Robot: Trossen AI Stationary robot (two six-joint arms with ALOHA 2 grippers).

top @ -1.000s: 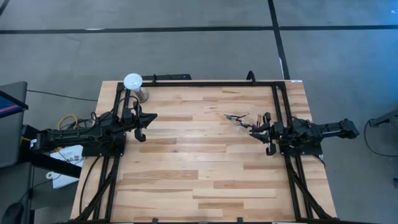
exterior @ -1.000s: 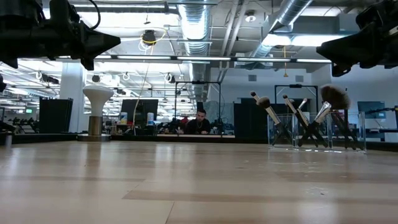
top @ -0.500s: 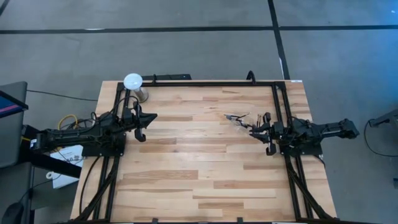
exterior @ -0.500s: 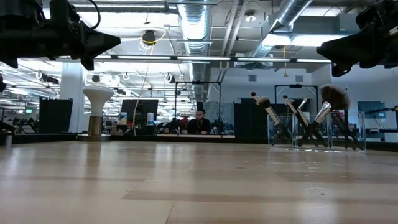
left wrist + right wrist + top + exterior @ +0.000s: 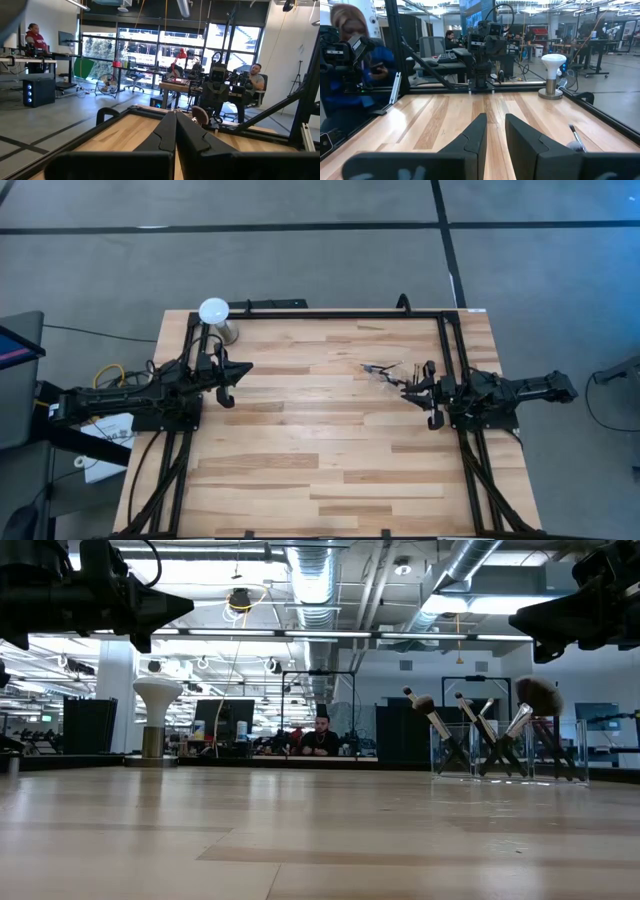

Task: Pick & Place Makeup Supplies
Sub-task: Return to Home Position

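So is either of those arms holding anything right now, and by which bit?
Nothing. The left tool is shut on empty air, and the right tool is slightly open, also empty. The brushes stand in the clear organizer.

This is a robotics lab set in a large, open industrial hall. Bare silver ducts (image 5: 315, 580) and pipes run under a high ceiling, and the floor (image 5: 300, 260) is grey concrete. The wooden tabletop (image 5: 320, 440) sits inside a black metal frame (image 5: 340, 313). Beyond it are tall windows (image 5: 145, 47), a floor fan (image 5: 106, 82), desks with monitors (image 5: 225, 715) and a seated person (image 5: 320, 735).
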